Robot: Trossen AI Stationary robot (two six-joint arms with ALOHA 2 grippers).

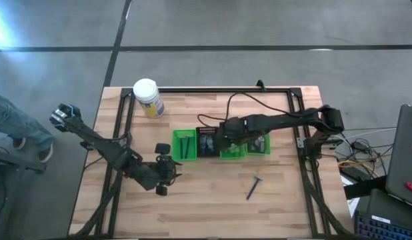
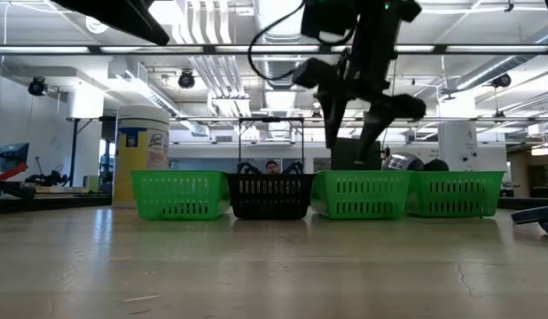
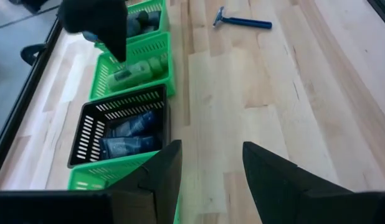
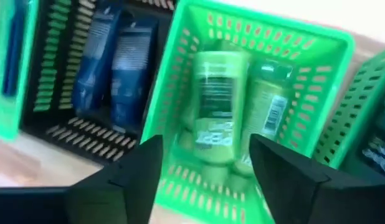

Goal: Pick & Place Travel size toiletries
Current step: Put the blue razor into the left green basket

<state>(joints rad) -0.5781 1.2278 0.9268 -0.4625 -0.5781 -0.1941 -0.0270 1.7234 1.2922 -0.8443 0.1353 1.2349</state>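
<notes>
The left gripper (image 1: 161, 175) hangs over bare wood at the near side of the table (image 1: 213, 207), its fingers (image 3: 164, 171) spread apart with nothing between them. Ahead of it sits the row of four small baskets. A blue-handled razor (image 1: 253, 187) lies alone on the wood, well off to that gripper's side and apart from the baskets.

Farther in, the right gripper (image 4: 205, 165) hovers over the third basket (image 4: 255, 74), a green one, fingers open and empty. Directly below them lie green mini bottles (image 4: 214, 99) (side by side, labels up). Beside that basket, the black basket (image 3: 118, 127) holds blue tubes (image 4: 114, 59). The green basket (image 1: 185, 145) at the row's end holds dark thin items.

Beyond the baskets, a white jar (image 1: 148, 97) stands near the far edge.
</notes>
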